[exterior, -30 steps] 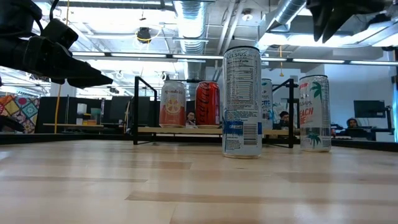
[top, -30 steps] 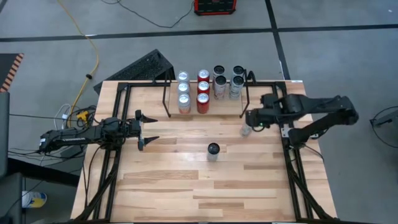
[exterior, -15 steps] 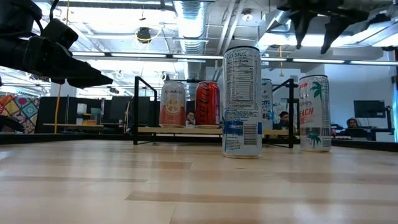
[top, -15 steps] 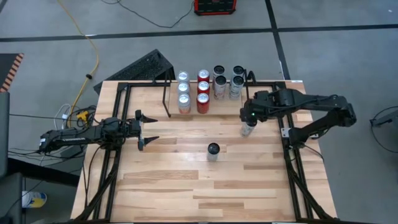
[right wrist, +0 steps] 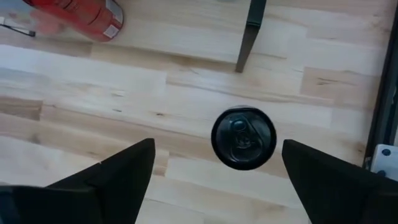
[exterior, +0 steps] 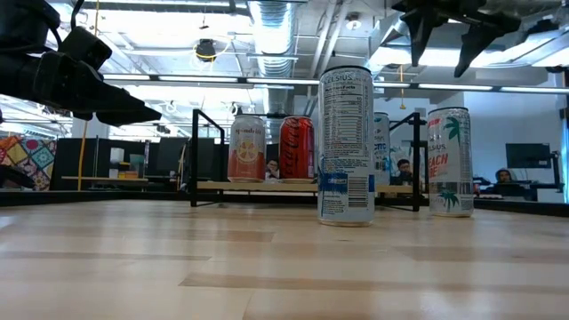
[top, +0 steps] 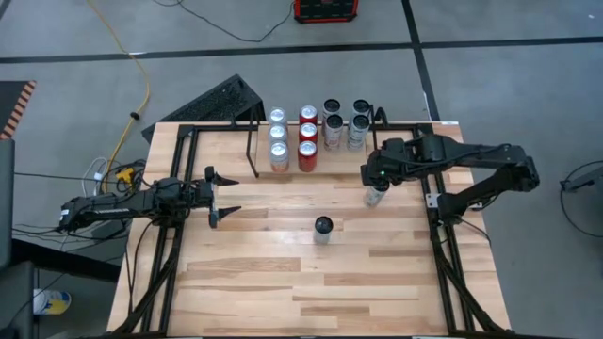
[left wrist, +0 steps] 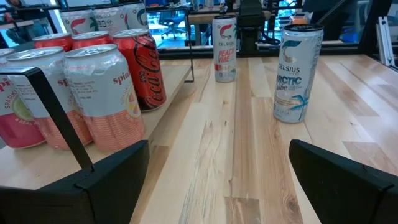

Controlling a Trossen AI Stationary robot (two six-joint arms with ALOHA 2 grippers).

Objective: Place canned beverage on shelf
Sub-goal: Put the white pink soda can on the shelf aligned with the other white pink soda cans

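A slim white can (top: 376, 196) stands upright on the table in front of the shelf's right end; the low view shows this can (exterior: 449, 162) too. My right gripper (right wrist: 217, 146) hovers open above it, pointing steeply down, and the can's dark top (right wrist: 243, 138) lies between the fingers. In the low view the right gripper (exterior: 442, 43) stays clear above the can. A taller white-and-blue can (top: 323, 229) stands mid-table. The shelf (top: 350, 162) at the far middle holds several cans. My left gripper (top: 222, 198) waits open at the table's left.
Black tubular rails (top: 445, 247) run along both table sides. The shelf's black upright (right wrist: 249, 34) stands just beyond the slim can. Red cans (left wrist: 142, 65) and pink-and-silver cans (left wrist: 102, 93) fill the shelf's left part. Bare wood lies toward the near edge.
My right gripper has opened wide and shifted a little toward the table's left, coming over the slim white can. The cans and my left arm have kept still.
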